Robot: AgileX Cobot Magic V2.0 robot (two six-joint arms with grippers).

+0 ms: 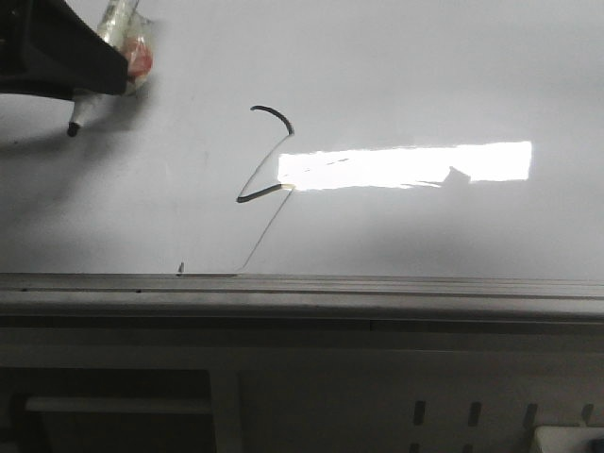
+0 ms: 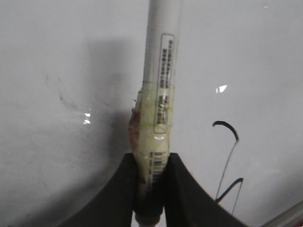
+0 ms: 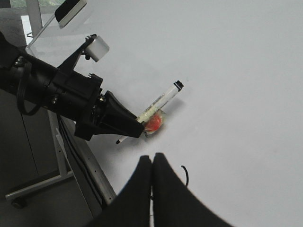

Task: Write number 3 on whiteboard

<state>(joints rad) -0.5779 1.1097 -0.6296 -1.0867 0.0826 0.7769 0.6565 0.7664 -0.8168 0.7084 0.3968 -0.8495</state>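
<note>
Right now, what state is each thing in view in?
left gripper: shut on the marker, off to the side of the strokes
marker: uncapped, tip just off the board
right gripper: shut, empty
number 3: drawn, lower lines faint
whiteboard: flat, glare patch
</note>
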